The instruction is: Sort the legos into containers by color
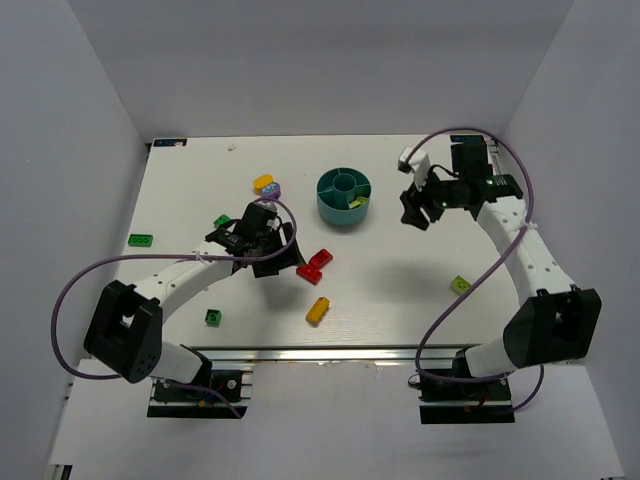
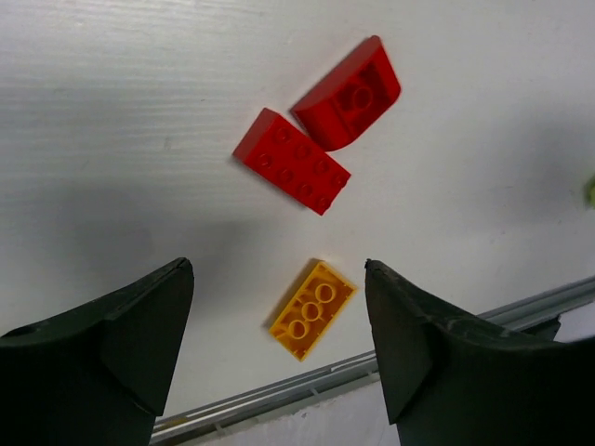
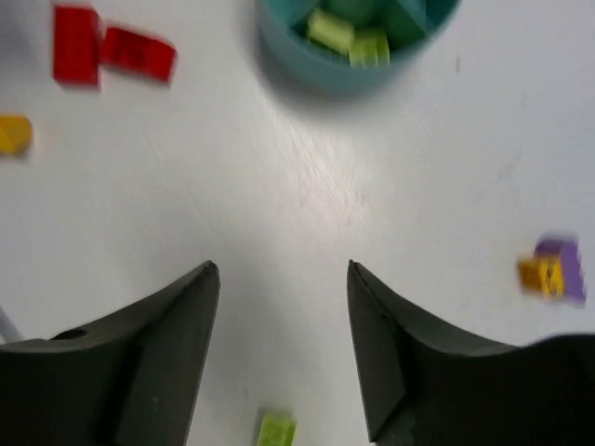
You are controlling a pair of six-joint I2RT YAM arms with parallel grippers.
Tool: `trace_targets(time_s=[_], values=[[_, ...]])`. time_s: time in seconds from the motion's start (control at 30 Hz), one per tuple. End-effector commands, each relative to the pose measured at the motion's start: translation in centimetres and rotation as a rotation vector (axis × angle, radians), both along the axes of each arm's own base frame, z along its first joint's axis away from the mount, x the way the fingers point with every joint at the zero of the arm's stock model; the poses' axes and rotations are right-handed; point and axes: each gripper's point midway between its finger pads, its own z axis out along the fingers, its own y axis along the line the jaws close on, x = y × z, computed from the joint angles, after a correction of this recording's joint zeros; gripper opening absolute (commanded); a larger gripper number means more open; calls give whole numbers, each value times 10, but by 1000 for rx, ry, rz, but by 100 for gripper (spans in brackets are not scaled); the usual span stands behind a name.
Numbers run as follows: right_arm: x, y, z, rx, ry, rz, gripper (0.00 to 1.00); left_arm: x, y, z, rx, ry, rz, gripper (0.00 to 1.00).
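Observation:
The teal dish (image 1: 331,207) stands at the back centre, with lime bricks (image 3: 350,37) in one wedge. My left gripper (image 1: 283,257) is open and empty, hovering just left of two red bricks (image 1: 315,265). In the left wrist view the red bricks (image 2: 291,161) lie ahead and a yellow-orange brick (image 2: 313,309) lies between the open fingers' line, below them. My right gripper (image 1: 414,214) is open and empty, above the table right of the dish (image 3: 307,65). A lime brick (image 3: 276,430) lies on the table under it.
A yellow brick (image 1: 264,182) and a purple one (image 1: 277,189) lie left of the dish. Green bricks lie at the left (image 1: 141,240), (image 1: 222,221), (image 1: 214,317). A lime brick (image 1: 460,284) lies at the right. The yellow-orange brick (image 1: 317,311) is near the front rail.

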Motion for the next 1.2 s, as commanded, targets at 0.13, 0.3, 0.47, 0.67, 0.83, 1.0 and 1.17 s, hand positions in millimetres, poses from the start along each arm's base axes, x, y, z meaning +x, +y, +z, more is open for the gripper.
trace_targets(time_s=[0.13, 0.3, 0.47, 0.67, 0.83, 1.0, 1.17], values=[[-65, -131, -74, -526, 193, -289, 81, 8, 10, 18, 32, -25, 94, 93], [-108, -158, -101, -560, 371, -387, 82, 6, 12, 21, -1, -57, 116, 93], [-116, -172, -134, -658, 408, -355, 82, 3, 13, 23, -18, -79, 117, 93], [-106, -171, -159, -671, 451, -305, 78, 0, 15, 17, -6, -71, 103, 93], [-87, -168, -169, -658, 449, -309, 72, 0, 15, 15, -16, -71, 116, 93], [-78, -170, -181, -676, 463, -312, 69, 1, 14, 14, -25, -68, 133, 93], [-74, -170, -191, -675, 477, -313, 65, 1, 14, 18, -28, -69, 135, 93]])
